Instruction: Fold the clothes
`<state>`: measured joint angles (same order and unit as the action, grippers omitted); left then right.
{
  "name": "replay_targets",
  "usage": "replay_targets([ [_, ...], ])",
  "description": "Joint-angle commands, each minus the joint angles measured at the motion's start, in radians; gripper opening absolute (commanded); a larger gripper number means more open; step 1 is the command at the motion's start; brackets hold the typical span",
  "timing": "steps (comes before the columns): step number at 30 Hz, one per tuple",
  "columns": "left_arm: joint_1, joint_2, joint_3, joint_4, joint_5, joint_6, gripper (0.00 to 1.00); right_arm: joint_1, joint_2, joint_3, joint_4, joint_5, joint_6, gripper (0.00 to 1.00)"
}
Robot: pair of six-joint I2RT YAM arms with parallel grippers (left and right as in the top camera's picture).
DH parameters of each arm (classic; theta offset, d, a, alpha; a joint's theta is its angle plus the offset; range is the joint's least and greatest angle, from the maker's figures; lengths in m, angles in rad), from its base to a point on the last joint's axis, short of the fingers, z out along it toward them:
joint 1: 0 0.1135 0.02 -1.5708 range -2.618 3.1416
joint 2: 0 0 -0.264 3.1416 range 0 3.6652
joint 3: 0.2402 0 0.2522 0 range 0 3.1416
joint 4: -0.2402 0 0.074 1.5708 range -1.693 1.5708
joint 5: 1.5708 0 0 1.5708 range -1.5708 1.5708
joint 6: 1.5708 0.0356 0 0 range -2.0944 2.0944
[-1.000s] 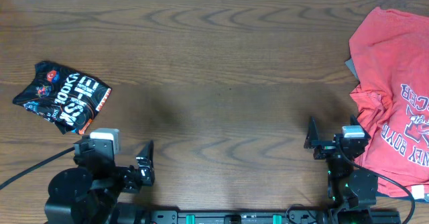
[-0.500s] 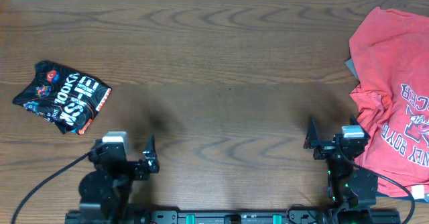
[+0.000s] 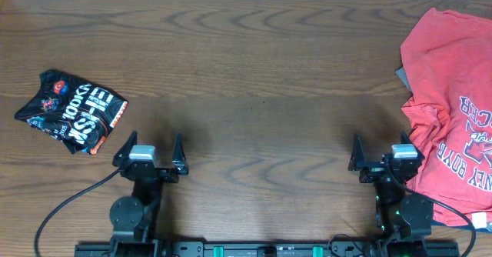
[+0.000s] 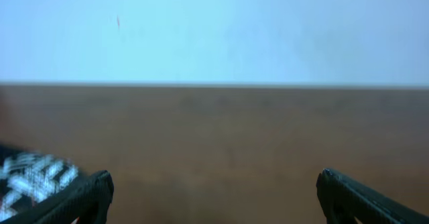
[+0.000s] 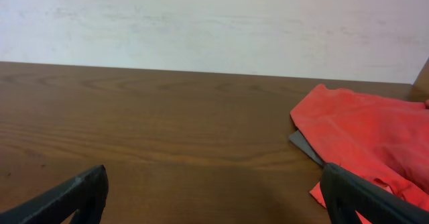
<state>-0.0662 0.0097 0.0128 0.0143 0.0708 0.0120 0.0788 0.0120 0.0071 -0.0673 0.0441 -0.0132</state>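
The black jersey (image 3: 71, 111) with white lettering and orange-red logos lies folded into a small bundle at the table's left side. A blurred corner of it shows at the lower left of the left wrist view (image 4: 30, 177). My left gripper (image 3: 150, 148) is open and empty near the front edge, to the right of and nearer than the jersey. My right gripper (image 3: 378, 151) is open and empty at the front right. Both show wide-open fingers over bare wood in the left wrist view (image 4: 213, 192) and the right wrist view (image 5: 214, 194).
A red T-shirt (image 3: 450, 95) with white lettering lies spread at the table's right edge, close to my right gripper, over a grey sheet corner (image 5: 305, 147). It also shows in the right wrist view (image 5: 365, 137). A pale wall stands behind the table's far edge.
My left arm has swung round and come down, its gripper now pointing straight away from the front edge. The jersey, red T-shirt and right arm have not moved.
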Motion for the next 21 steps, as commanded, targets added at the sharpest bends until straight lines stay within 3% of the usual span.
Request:
replay_targets([
  [1, 0.006, -0.008, -0.009, -0.056, -0.012, 0.036, 0.98, -0.019, -0.005, -0.002, -0.004, -0.003, -0.018, 0.99],
  [21, 0.006, -0.006, -0.009, -0.081, -0.008, 0.036, 0.98, -0.019, -0.005, -0.002, -0.004, -0.003, -0.018, 0.99],
])
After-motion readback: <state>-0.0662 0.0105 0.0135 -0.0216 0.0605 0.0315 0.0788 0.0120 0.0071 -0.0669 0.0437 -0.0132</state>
